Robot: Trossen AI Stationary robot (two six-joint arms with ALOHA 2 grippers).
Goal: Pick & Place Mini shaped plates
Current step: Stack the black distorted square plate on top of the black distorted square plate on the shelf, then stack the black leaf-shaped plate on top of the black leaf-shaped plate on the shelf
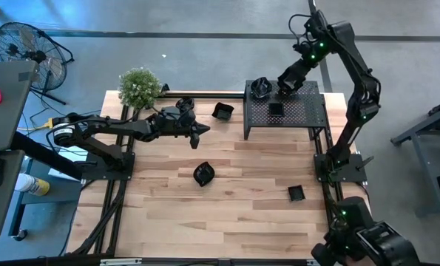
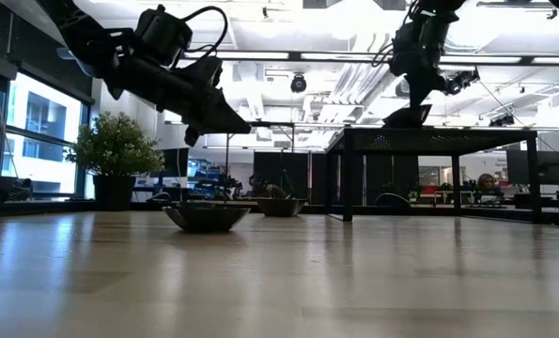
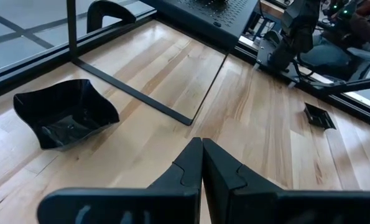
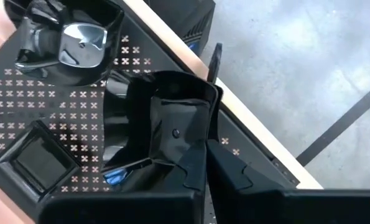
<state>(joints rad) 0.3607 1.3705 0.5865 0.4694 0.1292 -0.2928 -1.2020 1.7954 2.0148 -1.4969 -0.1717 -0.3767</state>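
Note:
My right gripper [image 4: 204, 163] is over the far part of the black perforated stand [image 1: 286, 111] and is shut on a small black plate [image 4: 166, 124]. Beside it on the stand sit a stack of glossy plates [image 4: 73, 37] and a flat square plate [image 4: 35, 158]. My left gripper [image 1: 203, 131] is shut and empty, and hangs in the air above the table's middle. On the wood rest a wavy-edged plate [image 3: 66, 115], a second plate [image 1: 203, 174] and a small square plate [image 1: 296, 193]. My right gripper holds the plate by its side wall [image 4: 197, 140], pinched between the two fingers, which come from above. The plate hangs below the fingers [image 2: 406, 117], right at the stand's top. I cannot tell whether it touches the stand.
A green bushy plant [image 1: 140, 87] stands at the table's far left corner. The stand's thin legs and floor bar [image 3: 135, 93] run across the wood near the wavy plate. Open wood lies toward the near edge [image 1: 227, 229]. A fan [image 1: 27, 48] stands off the table.

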